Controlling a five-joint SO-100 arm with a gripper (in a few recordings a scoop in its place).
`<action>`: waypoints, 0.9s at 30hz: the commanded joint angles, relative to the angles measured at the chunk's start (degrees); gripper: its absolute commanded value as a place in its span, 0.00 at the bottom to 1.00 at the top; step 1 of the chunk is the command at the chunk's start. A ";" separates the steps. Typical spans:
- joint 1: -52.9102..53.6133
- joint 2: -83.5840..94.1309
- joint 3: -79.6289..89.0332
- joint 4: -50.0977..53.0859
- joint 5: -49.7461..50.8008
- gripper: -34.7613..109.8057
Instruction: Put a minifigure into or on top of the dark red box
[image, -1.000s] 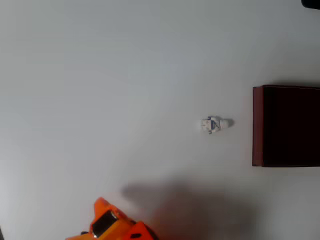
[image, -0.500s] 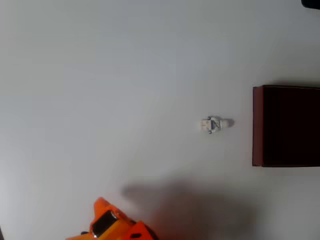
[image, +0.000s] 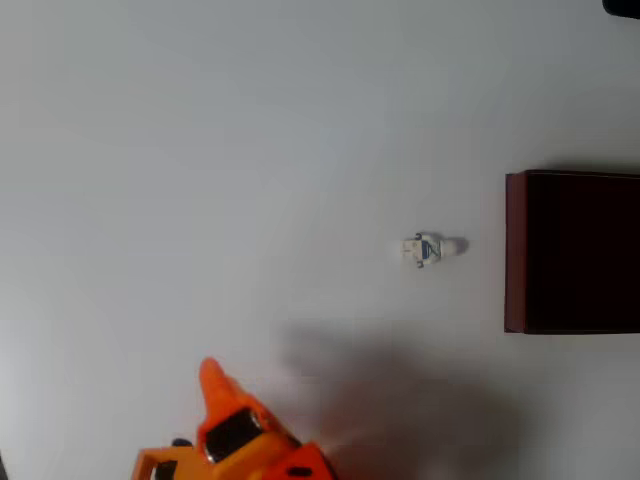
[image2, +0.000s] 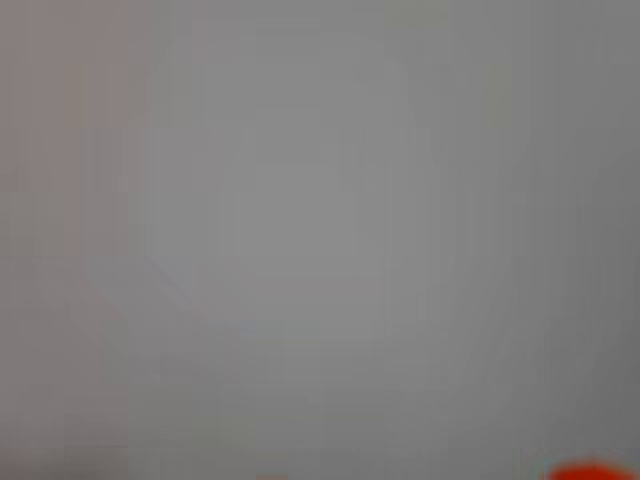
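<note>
- In the overhead view, a square dark red box (image: 515, 252) with maroon walls sits at the right edge of the plain white desk (image: 250, 150), cut off by the frame.
- The box's interior is very dark, almost black, and nothing can be made out inside it.
- A tiny white toy minifigure (image: 432, 248) with a rounded white head and small blue-grey marks on its torso lies flat on the desk, just left of the box and apart from it, its head pointing toward the box wall.
- The orange plastic end effector (image: 212, 378) enters from the bottom edge, left of centre, well apart from both the minifigure and the box; one pointed orange tip shows, aimed toward the top of the picture.
- Whether its fingers are spread or closed cannot be told; it holds nothing visible.
- A soft grey shadow lies on the desk right of the end effector.
- The wrist view is a blurred grey surface with an orange sliver (image2: 590, 472) at the bottom right corner.
</note>
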 joint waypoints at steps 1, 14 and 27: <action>6.86 -12.39 -15.21 1.49 -6.15 0.35; 28.30 -55.46 -40.96 0.53 -18.90 0.37; 43.95 -74.62 -44.65 -6.77 -28.04 0.37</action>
